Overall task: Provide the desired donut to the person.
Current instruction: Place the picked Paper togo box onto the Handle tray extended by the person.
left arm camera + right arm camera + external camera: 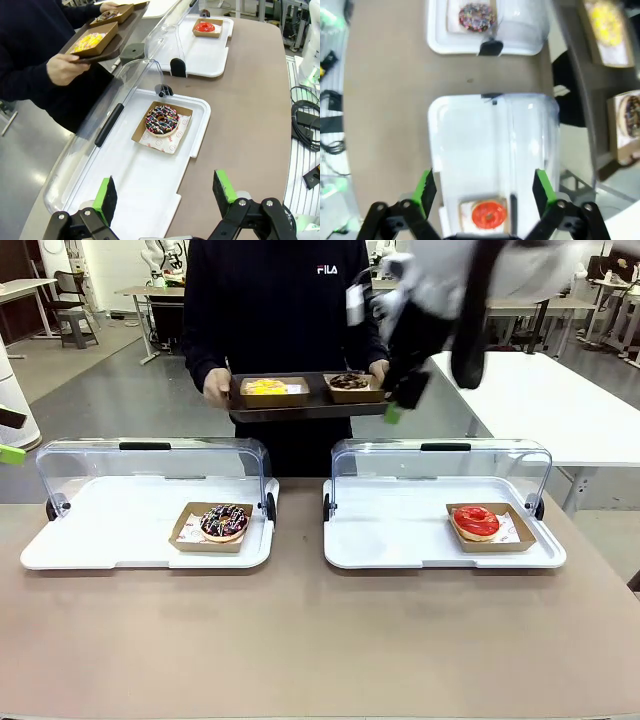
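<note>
person: stands at far side of table in dark sweatshirt, both hands on a dark serving tray held at waist height
serving tray load: yellow donut in a cardboard box on its left part, chocolate donut in a box on its right part
left display tray: white, on the table, clear lid tipped open toward the person
sprinkle donut: dark glaze with coloured sprinkles, sits in an open cardboard box near the tray's right end
right display tray: white, beside the left one, its clear lid also up
red donut: red glaze, in a cardboard box toward the right end of that tray
left gripper: jaws wide apart, nothing between them, above the near end of the left display tray, well short of the sprinkle donut
right gripper: jaws wide apart, empty, high over the right display tray looking straight down; red donut lies below between the fingers, no contact
right arm: raised up by the person's left-hand side of the serving tray, blurred in the front view
</note>
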{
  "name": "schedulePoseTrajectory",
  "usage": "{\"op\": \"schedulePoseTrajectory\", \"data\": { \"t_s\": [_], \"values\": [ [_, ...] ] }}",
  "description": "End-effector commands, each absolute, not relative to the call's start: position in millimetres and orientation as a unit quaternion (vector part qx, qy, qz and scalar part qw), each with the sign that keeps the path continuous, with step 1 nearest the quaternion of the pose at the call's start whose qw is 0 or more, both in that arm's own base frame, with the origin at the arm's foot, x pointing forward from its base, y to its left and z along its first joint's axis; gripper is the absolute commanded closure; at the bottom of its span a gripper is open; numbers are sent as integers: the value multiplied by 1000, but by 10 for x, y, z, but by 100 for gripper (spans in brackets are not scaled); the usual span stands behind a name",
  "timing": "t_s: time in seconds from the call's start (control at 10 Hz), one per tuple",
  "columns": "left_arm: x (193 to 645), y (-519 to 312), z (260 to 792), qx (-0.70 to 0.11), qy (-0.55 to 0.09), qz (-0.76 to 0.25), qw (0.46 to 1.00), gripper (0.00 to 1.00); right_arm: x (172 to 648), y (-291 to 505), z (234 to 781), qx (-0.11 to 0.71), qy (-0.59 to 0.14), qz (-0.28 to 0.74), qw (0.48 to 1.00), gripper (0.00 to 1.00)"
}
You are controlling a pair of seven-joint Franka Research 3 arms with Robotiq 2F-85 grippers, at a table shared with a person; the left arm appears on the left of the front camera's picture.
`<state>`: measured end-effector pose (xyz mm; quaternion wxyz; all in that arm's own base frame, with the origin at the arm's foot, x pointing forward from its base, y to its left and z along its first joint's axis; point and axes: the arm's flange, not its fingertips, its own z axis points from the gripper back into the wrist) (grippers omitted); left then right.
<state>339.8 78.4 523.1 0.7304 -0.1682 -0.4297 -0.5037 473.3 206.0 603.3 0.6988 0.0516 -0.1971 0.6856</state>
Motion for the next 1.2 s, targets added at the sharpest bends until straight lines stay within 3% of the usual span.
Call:
{"op": "schedulePoseTrajectory", "data": {
  "t_s": [0.0,0.2,0.5,1.1],
  "values": [
    [3398,782,5231,-172,-437,-499,728,0,4428,1216,6014,104,-214,679,694,0],
    [3398,782,5231,-172,-437,-499,728,0,4130,569,5886,139,-283,667,675,0],
    [3398,782,5231,-172,-437,-499,728,0,3887,165,5581,150,-352,617,688,0],
    [3398,782,5231,-172,-437,-499,728,0,3916,-218,5210,188,-382,580,695,0]
  ]
}}
